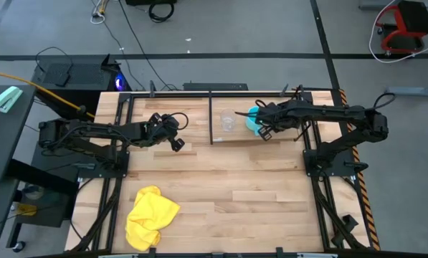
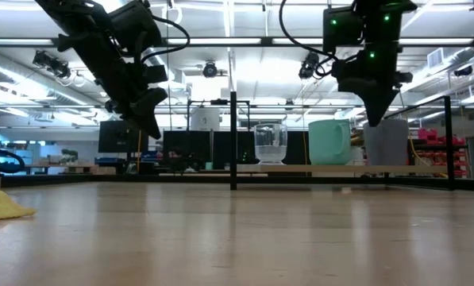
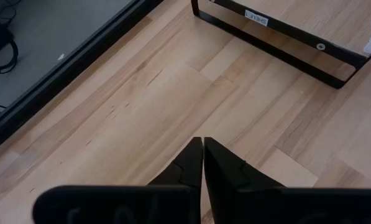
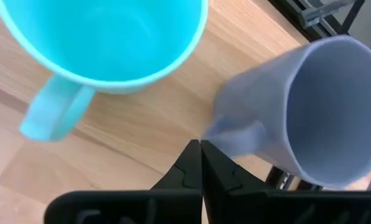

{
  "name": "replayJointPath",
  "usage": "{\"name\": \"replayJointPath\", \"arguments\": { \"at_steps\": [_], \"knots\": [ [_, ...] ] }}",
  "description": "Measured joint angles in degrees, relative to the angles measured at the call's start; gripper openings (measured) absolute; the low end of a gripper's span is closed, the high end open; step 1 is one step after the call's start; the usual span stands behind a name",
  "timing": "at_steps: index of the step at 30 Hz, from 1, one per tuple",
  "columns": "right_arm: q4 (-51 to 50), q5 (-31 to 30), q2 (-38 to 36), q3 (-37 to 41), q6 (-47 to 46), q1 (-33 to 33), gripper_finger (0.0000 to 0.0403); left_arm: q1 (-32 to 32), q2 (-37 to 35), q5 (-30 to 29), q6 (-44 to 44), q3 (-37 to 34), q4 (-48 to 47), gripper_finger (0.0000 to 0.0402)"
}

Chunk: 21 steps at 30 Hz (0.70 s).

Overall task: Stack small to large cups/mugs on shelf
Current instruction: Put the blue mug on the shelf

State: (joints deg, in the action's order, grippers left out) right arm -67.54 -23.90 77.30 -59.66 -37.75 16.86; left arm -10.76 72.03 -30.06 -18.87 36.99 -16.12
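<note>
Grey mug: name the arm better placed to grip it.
Right, probably. The right gripper, fingers shut, hangs over the shelf beside the grey mug. The left gripper, also shut, hovers over bare table left of the shelf.

On the shelf (image 1: 221, 107), a clear glass cup (image 1: 228, 120) stands just beside a cyan mug (image 1: 252, 118), with the right gripper (image 1: 262, 132) over them. The left gripper (image 1: 176, 144) hovers above the wooden tabletop (image 1: 228, 193). A yellow cloth (image 1: 149, 216) lies near the front left corner.

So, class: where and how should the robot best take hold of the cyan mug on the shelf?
Probably by the rim of the cyan mug, from straight above, one finger inside the wall. It stands upright and open on the shelf, with the grey mug close beside it, so a sideways approach is crowded.
</note>
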Motion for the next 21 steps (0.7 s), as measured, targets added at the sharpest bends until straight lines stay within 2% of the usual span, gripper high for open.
{"name": "replayJointPath", "arguments": {
  "at_steps": [8,21],
  "knots": [
    [2.56,-1.63,0.00,0.00,0.79,0.36,0.0000,0.00,0.00,-0.02,0.00,0.00,0.04,0.0013],
    [0.35,-1.56,0.00,0.02,3.03,4.55,0.0000,0.02,0.00,0.00,-0.02,0.00,0.02,0.0021]
  ]
}}
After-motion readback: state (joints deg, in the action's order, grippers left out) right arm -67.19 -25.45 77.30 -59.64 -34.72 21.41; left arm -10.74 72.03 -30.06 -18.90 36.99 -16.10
